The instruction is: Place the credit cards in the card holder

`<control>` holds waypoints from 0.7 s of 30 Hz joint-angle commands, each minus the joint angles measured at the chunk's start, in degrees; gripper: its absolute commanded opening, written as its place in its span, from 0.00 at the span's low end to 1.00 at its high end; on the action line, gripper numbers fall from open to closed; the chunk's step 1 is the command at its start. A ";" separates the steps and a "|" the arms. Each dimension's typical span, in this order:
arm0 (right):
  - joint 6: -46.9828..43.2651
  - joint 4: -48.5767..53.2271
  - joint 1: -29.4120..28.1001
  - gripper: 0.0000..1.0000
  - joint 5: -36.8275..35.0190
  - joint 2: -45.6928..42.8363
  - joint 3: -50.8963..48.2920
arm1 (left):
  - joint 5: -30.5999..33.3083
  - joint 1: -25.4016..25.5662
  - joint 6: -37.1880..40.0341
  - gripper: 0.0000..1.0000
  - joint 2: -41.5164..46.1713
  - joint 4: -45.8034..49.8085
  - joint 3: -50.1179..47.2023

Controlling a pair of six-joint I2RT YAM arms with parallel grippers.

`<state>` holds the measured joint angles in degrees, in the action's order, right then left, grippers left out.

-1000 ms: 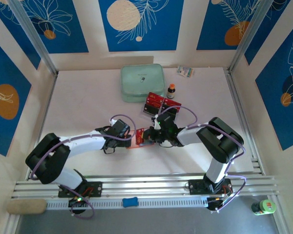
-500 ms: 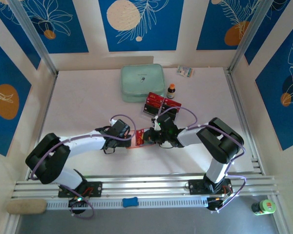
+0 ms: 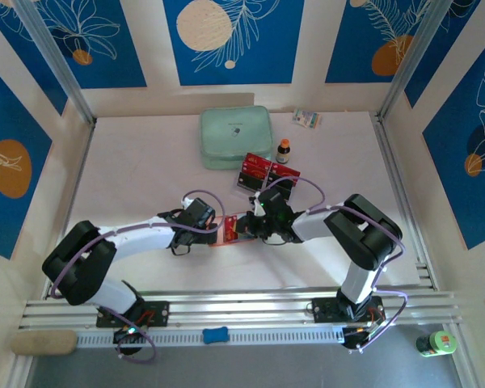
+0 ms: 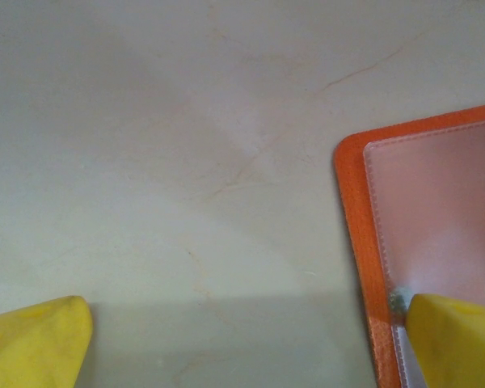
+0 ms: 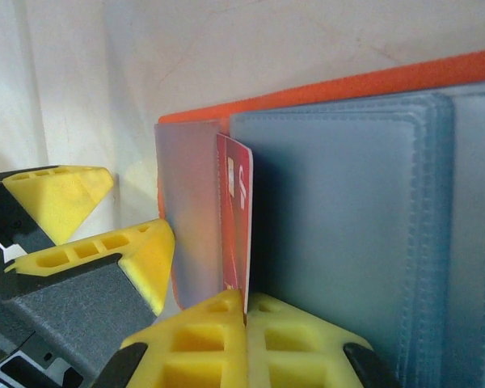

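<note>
- Right gripper (image 5: 246, 303): shifted slightly toward the card holder over the last second. The left arm has not moved.
- Right gripper, state: clamped tight on a red card (image 5: 236, 218), pinched about midway along its near long edge.
- Left gripper (image 4: 246, 339): jaws wide, nothing between them. One fingertip (image 4: 457, 339) sits over the card holder's edge.
- Red card, heading: stands on its long edge, long axis running across the fingers' pointing direction. Its far long edge leads into the gap between the clear flap (image 5: 190, 210) and the grey pockets (image 5: 339, 242).
- Card holder (image 3: 230, 230): open flat on the table (image 3: 145, 162), between the two grippers.
- Remaining credit cards (image 3: 263, 174): piled just beyond the right wrist.
- Risk: the card may slide behind the clear flap and miss a pocket, since it sits at that seam.
- Risk: a caught corner could bow the thin card.
- Risk: with only one fingertip pinning it, the holder may skid under the push.
</note>
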<state>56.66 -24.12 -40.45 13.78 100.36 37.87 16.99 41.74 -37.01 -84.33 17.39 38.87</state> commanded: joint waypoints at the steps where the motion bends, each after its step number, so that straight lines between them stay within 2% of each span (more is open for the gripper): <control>1: 0.03 6.06 -0.51 0.00 1.24 2.42 0.66 | 0.22 -0.52 -0.27 0.99 0.05 0.19 -0.65; 4: -0.68 7.77 -0.51 0.00 1.85 3.00 1.63 | 0.03 -0.55 -0.29 0.99 -0.19 -0.11 -0.56; 5: -1.16 8.73 -0.51 0.04 1.95 2.94 2.09 | 0.06 -0.52 -0.30 0.99 -0.26 -0.11 -0.54; 10: -6.01 17.36 0.10 0.39 1.19 -0.51 5.45 | -0.21 -0.43 -0.35 0.99 -0.39 -0.35 -0.38; 12: -8.60 21.81 0.68 0.47 0.79 -2.40 7.33 | -0.23 -0.48 -0.41 0.99 -0.39 -0.49 -0.46; 18: -15.25 33.52 2.12 0.48 -1.61 -5.87 13.07 | -0.26 -0.44 -0.46 0.99 -0.39 -1.03 -0.86; 21: -16.66 35.43 2.04 0.42 -1.85 -5.40 15.11 | -0.29 -0.44 -0.56 0.99 -0.34 -1.24 -1.04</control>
<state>44.07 4.54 -38.41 12.67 95.83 50.74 16.95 41.74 -37.17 -84.36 16.56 38.81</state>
